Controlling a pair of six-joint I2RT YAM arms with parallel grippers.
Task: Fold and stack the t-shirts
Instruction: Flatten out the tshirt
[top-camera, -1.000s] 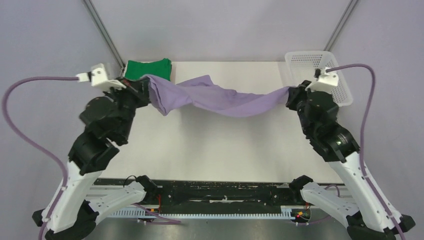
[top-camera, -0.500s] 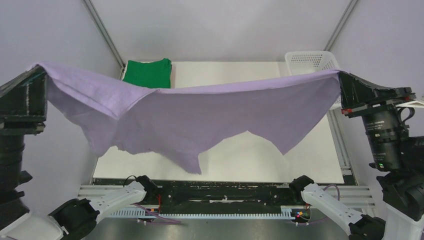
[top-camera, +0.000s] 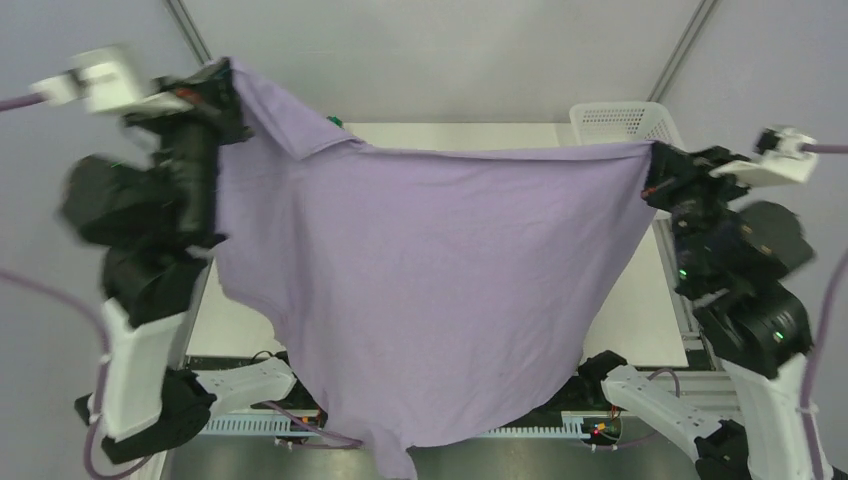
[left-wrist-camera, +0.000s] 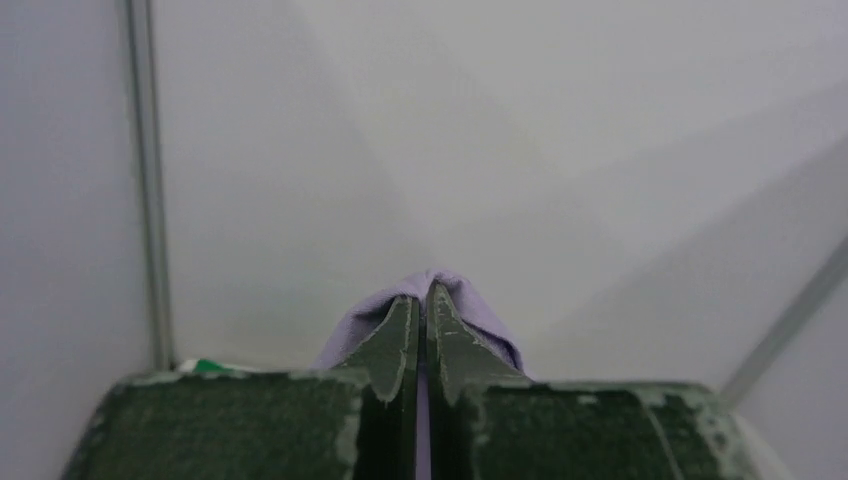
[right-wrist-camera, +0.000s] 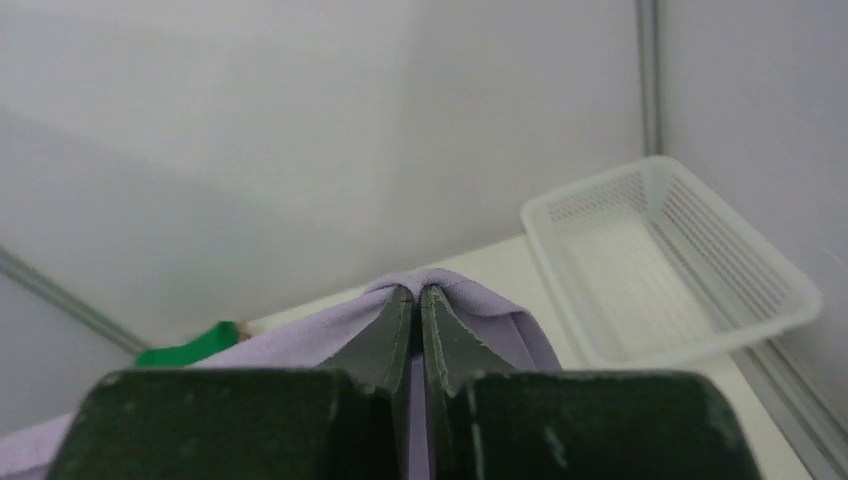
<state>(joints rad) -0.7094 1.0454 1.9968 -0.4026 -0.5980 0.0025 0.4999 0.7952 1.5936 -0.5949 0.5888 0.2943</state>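
Observation:
The lavender-purple t-shirt (top-camera: 430, 290) hangs spread wide in the air between both arms, above the table, its lower edge drooping past the near edge. My left gripper (top-camera: 225, 72) is shut on its upper left corner, held high at the far left; the cloth (left-wrist-camera: 470, 305) wraps over the fingertips in the left wrist view. My right gripper (top-camera: 652, 160) is shut on the upper right corner, with cloth (right-wrist-camera: 470, 295) over its tips. A folded green t-shirt (top-camera: 335, 121) shows only as a sliver behind the hanging shirt, and as a green corner (right-wrist-camera: 190, 347) in the right wrist view. Tan and red shirts are out of view.
A white plastic mesh basket (top-camera: 620, 122) stands at the table's far right corner, also in the right wrist view (right-wrist-camera: 670, 265). The white table (top-camera: 630, 300) shows at the right of the hanging shirt. Metal frame posts (top-camera: 690, 40) rise behind.
Both arms have lifted the purple shirt from a twisted band low over the table to a wide hanging sheet. The left gripper has moved almost straight up; the shirt now covers the green one.

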